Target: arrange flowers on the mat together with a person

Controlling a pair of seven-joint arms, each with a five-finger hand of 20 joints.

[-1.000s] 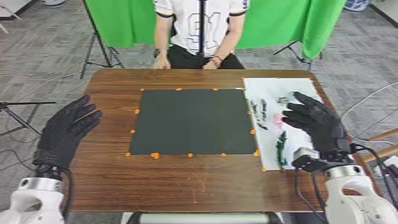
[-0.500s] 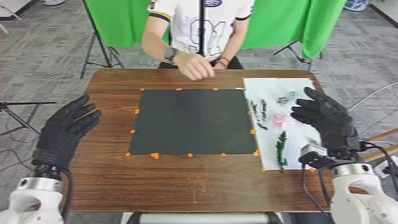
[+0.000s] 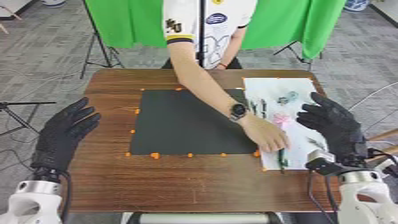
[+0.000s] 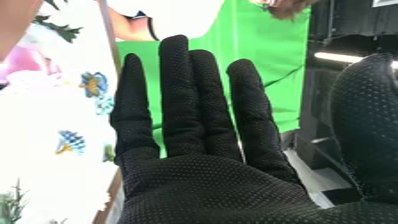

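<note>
At your far left, your left hand (image 3: 64, 134) is free, holding nothing, its fingers loosely extended beside the table's edge. To the right of it lies the dark mat (image 3: 178, 122), ringed with orange dots, where the flowers should go. A person's forearm (image 3: 202, 84) slants across its far right part, so hold off placing anything there until that arm is out of your way.

Just past the mat's right side is the white sheet (image 3: 298, 86) with the pieces. Nearest the mat on it are the slim dark sprigs (image 3: 258, 107); expect them to be very light and springy, so pinch them low on the stem rather than by the leaves. The person's hand (image 3: 266, 136) is over the near part of the sheet, fingertips down at the long green stem (image 3: 282, 159); you can't tell whether it is gripped, so leave that one alone. Close beyond that hand sits the pink flower (image 3: 282, 120). Its petals look soft and easily crushed, so take it underneath or by any stem you find. Farther off are small blue pieces (image 3: 287, 97), likely thin and flat, hard to lift with gloved fingers and apt to slide. A pale sprig (image 3: 315, 143) lies near the sheet's right edge. Your right hand (image 3: 333, 122) is there too, open with fingers straight and nothing in it, tight beside the person's hand, so go in gently.
</note>
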